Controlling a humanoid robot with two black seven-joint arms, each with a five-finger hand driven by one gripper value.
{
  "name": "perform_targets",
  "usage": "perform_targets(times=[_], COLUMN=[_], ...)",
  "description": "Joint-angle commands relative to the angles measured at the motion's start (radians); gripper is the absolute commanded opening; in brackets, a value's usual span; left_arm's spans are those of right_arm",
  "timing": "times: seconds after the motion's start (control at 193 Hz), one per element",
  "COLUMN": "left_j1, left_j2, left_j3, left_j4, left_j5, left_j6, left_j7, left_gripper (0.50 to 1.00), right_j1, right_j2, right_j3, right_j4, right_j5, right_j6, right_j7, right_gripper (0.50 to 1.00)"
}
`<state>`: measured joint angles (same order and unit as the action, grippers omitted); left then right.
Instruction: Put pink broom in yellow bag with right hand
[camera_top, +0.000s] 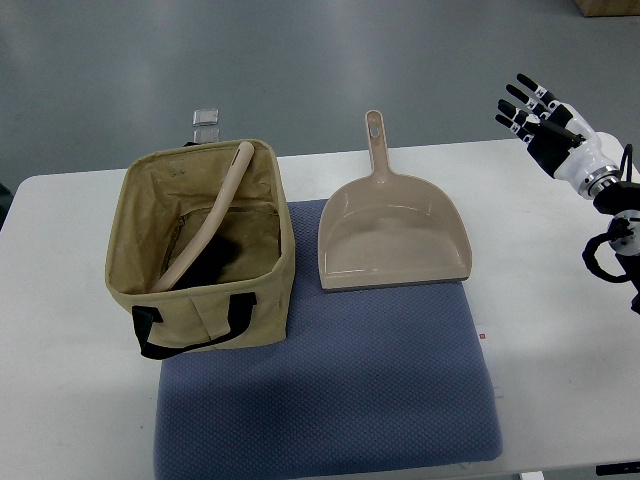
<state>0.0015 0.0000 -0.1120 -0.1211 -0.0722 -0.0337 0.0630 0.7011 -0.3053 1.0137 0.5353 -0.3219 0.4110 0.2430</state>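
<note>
Pinkish-tan plastic shows inside the bag already: the broom (213, 215) stands slanted in the yellow bag (200, 330), its handle tip leaning on the far rim at about one o'clock from the bag's centre, and its dark brush end down on the floor of the bag at about seven o'clock. The long axis therefore runs from lower left to upper right.

The bag sits open-mouthed on the left part of a blue mat (330, 400). Just to its right on the mat lies a matching dustpan (392, 235), handle pointing to twelve o'clock.

The right hand (535, 112) hovers well apart from all of this, off the table's far right corner, fingers spread and holding nothing. From that hand the broom lies at about eight o'clock, with the dustpan between them. No left hand shows.

Judging from how things lie, the placing looks done; nothing remains to grasp.
</note>
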Motion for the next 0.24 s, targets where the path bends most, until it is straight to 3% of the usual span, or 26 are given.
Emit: perform_targets(times=[0.0, 0.233], left_j1=[0.000, 0.000], left_j2=[0.000, 0.000], left_j3=[0.000, 0.000], left_j4=[0.000, 0.001], left_j5=[0.000, 0.000], left_j6=[0.000, 0.000], left_j7=[0.000, 0.000], left_gripper=[1.000, 1.000], right_j1=[-0.014, -0.020], right_j2=[0.020, 0.025], right_j3=[0.014, 0.016], right_j4=[0.000, 0.000], right_j5=[0.000, -0.003], right_j6=[0.008, 0.006], right_j7=[0.001, 0.002], right_gripper=[0.930, 0.930])
